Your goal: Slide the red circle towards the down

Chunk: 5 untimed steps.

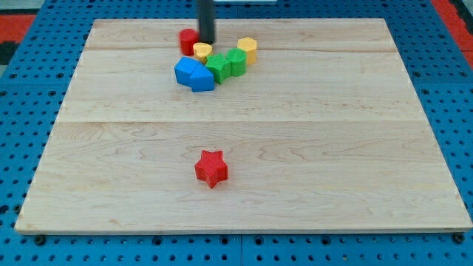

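Looking at the single camera view, we saw our rod coming down from the view's top with my tip [206,41] planted on the wooden board [332,148] near its top edge. We had no pincer fitted, only the bare rod, so there was nothing released, clenched or grasping to report. The red circle [188,41] sat right against my tip on the view's left side, apparently touching it, though the rod hid part of the block and we couldn't confirm contact. A yellow block [202,50], rounded, lay just below my tip and just right of the red circle's lower edge. Below that cluster we had a blue block [188,71] and a second blue block [202,78] pressed together, shapes hard to make out. To their right sat a green block [218,66] touching a second green block [236,60], and further up-right another yellow block [247,49], which looked hexagonal, touching that green one. All of these were bunched tight around my tip near the view's top centre. A red star [211,168] lay alone, well apart, in the lower half of the board near its middle. Blue pegboard [29,111] surrounded the board on all sides.
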Each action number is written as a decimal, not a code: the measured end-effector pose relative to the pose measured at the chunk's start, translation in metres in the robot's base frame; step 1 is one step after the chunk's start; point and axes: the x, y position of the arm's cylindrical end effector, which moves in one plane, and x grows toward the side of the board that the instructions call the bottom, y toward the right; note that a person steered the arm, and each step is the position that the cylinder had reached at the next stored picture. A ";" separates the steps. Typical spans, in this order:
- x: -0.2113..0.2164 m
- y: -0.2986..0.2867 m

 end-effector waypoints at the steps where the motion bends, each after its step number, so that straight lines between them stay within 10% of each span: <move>1: -0.002 -0.068; 2: -0.049 -0.066; 5: 0.092 -0.063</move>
